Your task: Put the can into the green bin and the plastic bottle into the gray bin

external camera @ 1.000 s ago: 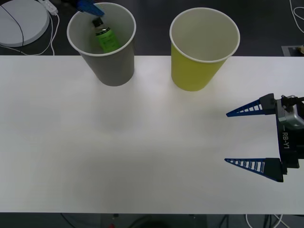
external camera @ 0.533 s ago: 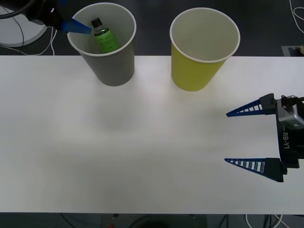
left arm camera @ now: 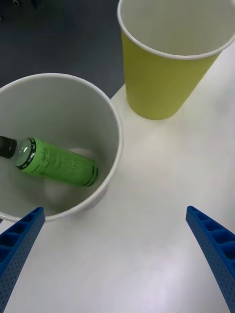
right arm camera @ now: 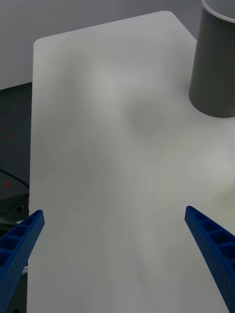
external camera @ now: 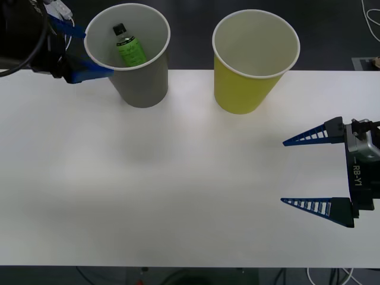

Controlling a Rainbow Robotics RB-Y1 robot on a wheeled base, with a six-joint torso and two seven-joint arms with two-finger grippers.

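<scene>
Front view: the gray bin (external camera: 129, 56) stood upright at the upper left of the frame on the white table (external camera: 178, 178), with the plastic bottle (external camera: 127, 46) lying slanted inside it, black cap toward the far wall. The green bin (external camera: 254, 59) stood upright at the upper middle-right, well apart from the gray one, its pale inside bare as far as could be seen. The left gripper (external camera: 80, 52) sat at the upper left edge, just beside the gray bin's left wall, its blue fingers spread and holding nothing. The right gripper (external camera: 297, 172) was held at the right edge of the frame, well above the table, fingers spread wide with bare tabletop between them.

Right wrist view: the right gripper (right arm camera: 117, 254) had one blue finger in each lower corner, wide apart, above the white table (right arm camera: 107, 146). The gray bin (right arm camera: 215, 68) showed at the upper right edge.

Left wrist view: the left gripper (left arm camera: 115, 254) also had its two fingers at the lower corners, parted and gripping nothing. The gray bin (left arm camera: 110, 127) lay at the left of the frame with the plastic bottle (left arm camera: 56, 162) on its side at the bottom, cap at the left edge. The green bin (left arm camera: 161, 78) stood at the top right.
</scene>
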